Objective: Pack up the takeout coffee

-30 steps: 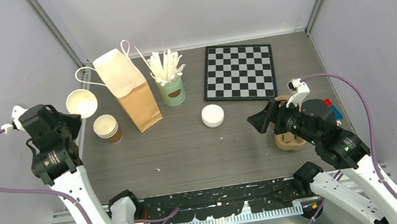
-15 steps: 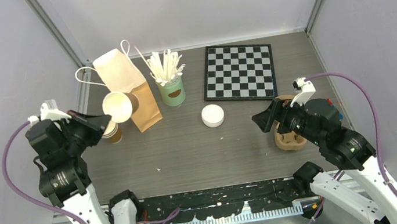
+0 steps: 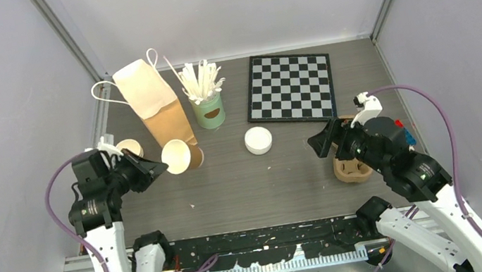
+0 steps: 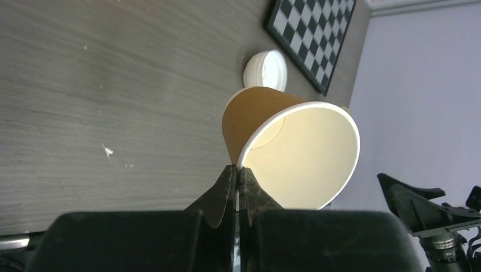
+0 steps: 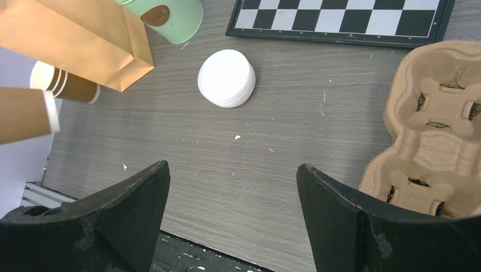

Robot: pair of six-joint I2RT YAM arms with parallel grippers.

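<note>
Near the left front of the table (image 3: 245, 185), just ahead of the brown paper bag (image 3: 162, 111): the left gripper (image 4: 237, 170) is clamped tight on the rim of one tan paper cup (image 4: 258, 116), with the cup wall nipped between its two fingers. The cup appears clear of the surface and lies tipped on its side, cream interior toward the wrist camera and base pointing toward mid-table. It has no lid. Judgement: a rim pinch suits an empty, light cup and leaves the base free to drop into a socket, but the tilt would need levelling first. The nested cups (image 3: 130, 149) stand upright at the bag's base on its left, close behind the left wrist, and are probably the supply stack. The white lids (image 5: 226, 78) sit in a short stack mid-table between the two arms, near the chessboard (image 3: 290, 88) and the mint-green can of sticks (image 3: 209, 110). The right gripper (image 5: 232, 167) has its jaws spread wide and holds nothing. It hovers over bare tabletop with the moulded-pulp tray (image 5: 434, 147) just at its right and the lids ahead of it. Judgement: it is poised either to fetch a lid or to steady the tray; I cannot say which. The tray sockets that show are empty. Task looks early: one cup in hand, no lid fitted, nothing packed.
</note>
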